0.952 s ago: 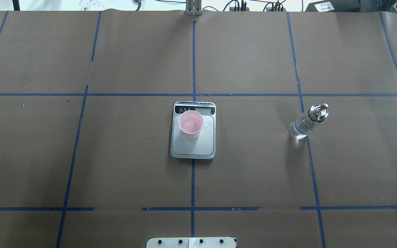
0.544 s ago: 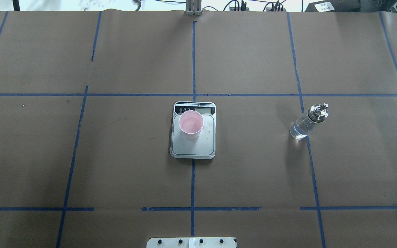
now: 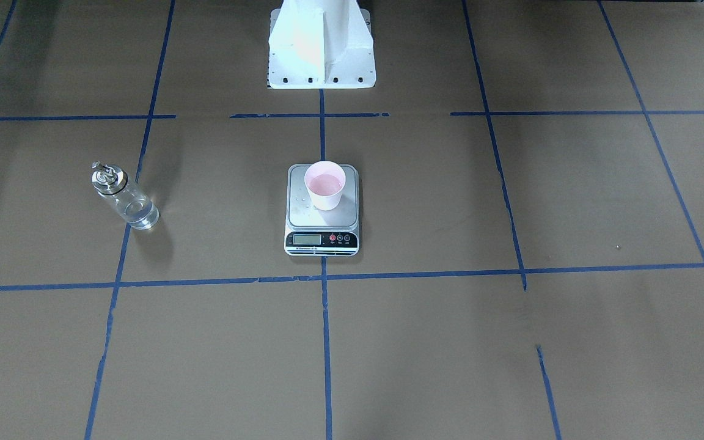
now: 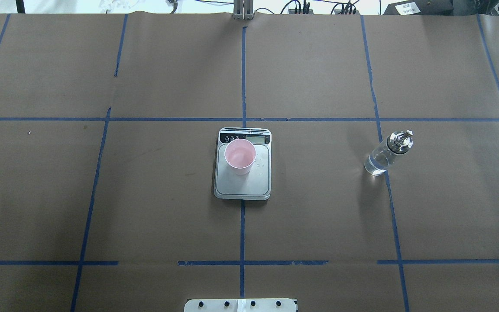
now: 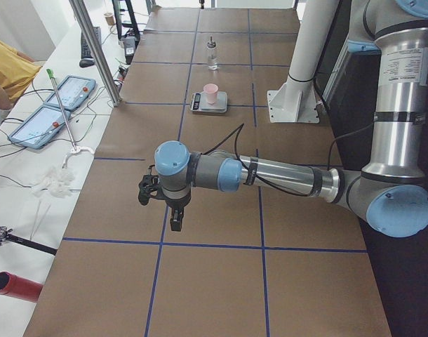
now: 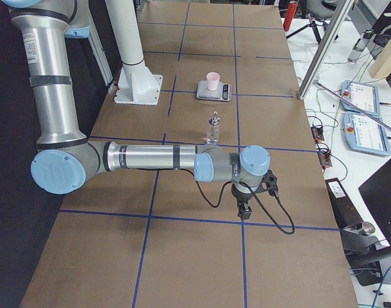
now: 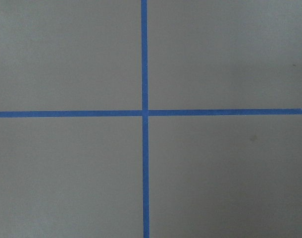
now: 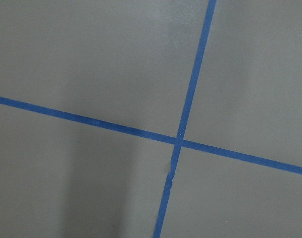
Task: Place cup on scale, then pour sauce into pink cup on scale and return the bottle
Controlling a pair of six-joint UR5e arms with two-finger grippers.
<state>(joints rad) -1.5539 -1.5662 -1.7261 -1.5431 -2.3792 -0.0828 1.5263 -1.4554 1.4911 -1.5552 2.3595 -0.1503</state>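
Well, the cup (image 4: pixel 240 157) stands upright on the scale (image 4: pixel 243 186), on the far part of the silver platform, just short of the black display strip. So step one looks done. Inside the cup there's a flat, slightly glossy pink surface that I'd read as a shallow pool of liquid, though the level is hard to judge. A few droplets (image 4: pixel 260 166) sit on the platform just to the right of the cup, which fits a pour having happened.

Out to the right, well apart from the scale, the bottle (image 4: pixel 381 157) stands upright on the bench (image 4: pixel 154 208), right on a blue tape line (image 4: pixel 391 203). Its silver pour-spout cap (image 4: pixel 399 141) is on, and a low band of clear sauce (image 4: pixel 375 166) shows at the bottom. Nothing touches it. By my reckoning all three steps are finished, with little or nothing left to do.

Both arms are parked off toward the ends of the bench. The left hand (image 5: pixel 173 222) hangs over a tape crossing, far from the cup. The right hand (image 6: pixel 243 212) hangs near the right end, on the near side of the bottle. Neither seems to carry anything, but how wide their jaws stand I cannot tell from these side angles.
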